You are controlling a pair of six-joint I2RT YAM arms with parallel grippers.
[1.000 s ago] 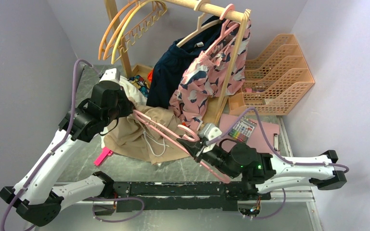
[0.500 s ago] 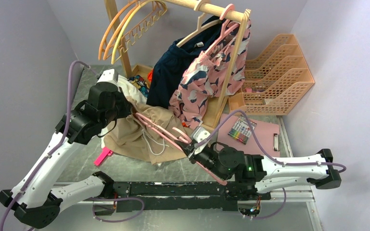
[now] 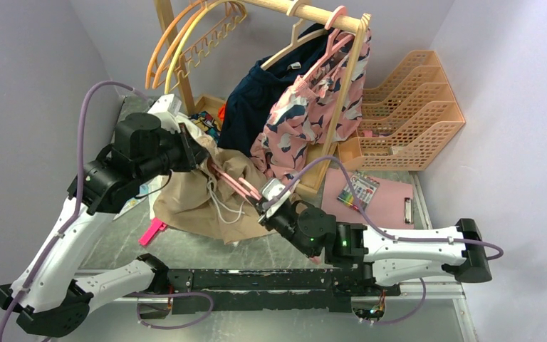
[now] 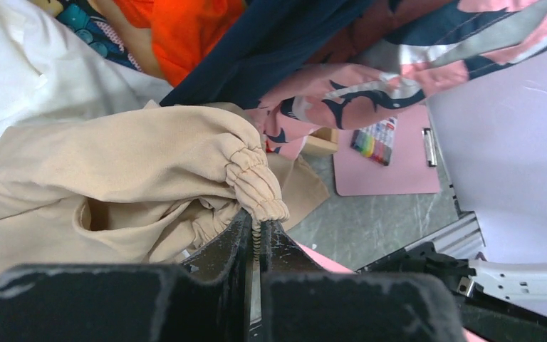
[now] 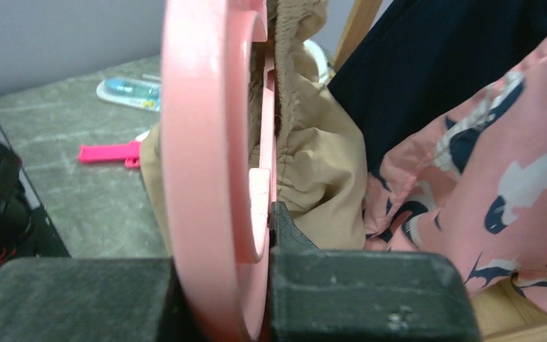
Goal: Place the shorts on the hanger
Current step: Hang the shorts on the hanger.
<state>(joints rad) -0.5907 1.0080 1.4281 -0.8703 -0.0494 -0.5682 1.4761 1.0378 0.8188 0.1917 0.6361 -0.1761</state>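
The tan shorts lie bunched on the table left of centre, white drawstring hanging. My left gripper is shut on their gathered waistband and holds it lifted. The pink hanger runs slantwise from the waistband down to my right gripper, which is shut on it. In the right wrist view the hanger fills the jaws edge-on, its far end reaching into the shorts.
A wooden rack at the back holds orange and yellow hangers, a navy garment and a pink patterned garment. An orange file tray, a pink clipboard with markers and a pink clip lie around.
My right gripper has carried the hanger left and away from me, toward the shorts. My left gripper has lifted the waistband up and back. The hanger now lies shorter and steeper.
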